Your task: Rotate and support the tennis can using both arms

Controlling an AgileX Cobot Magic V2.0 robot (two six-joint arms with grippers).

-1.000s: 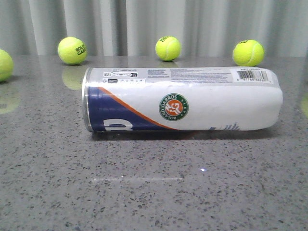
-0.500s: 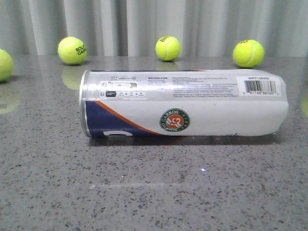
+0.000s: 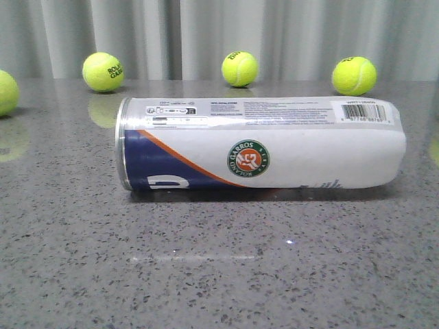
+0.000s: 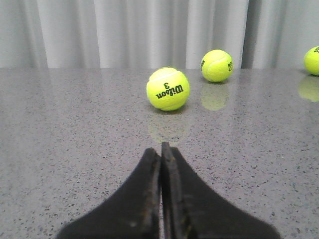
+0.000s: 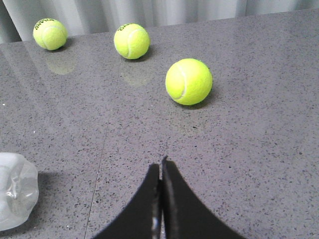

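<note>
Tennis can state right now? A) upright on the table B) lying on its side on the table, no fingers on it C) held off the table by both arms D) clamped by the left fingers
B: in the front view the tennis can lies sideways on the table, nothing touching it.

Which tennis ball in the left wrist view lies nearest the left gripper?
The tennis ball printed "Wilson 3", straight ahead of the shut left gripper. The two other balls lie farther back, by the curtain.
</note>
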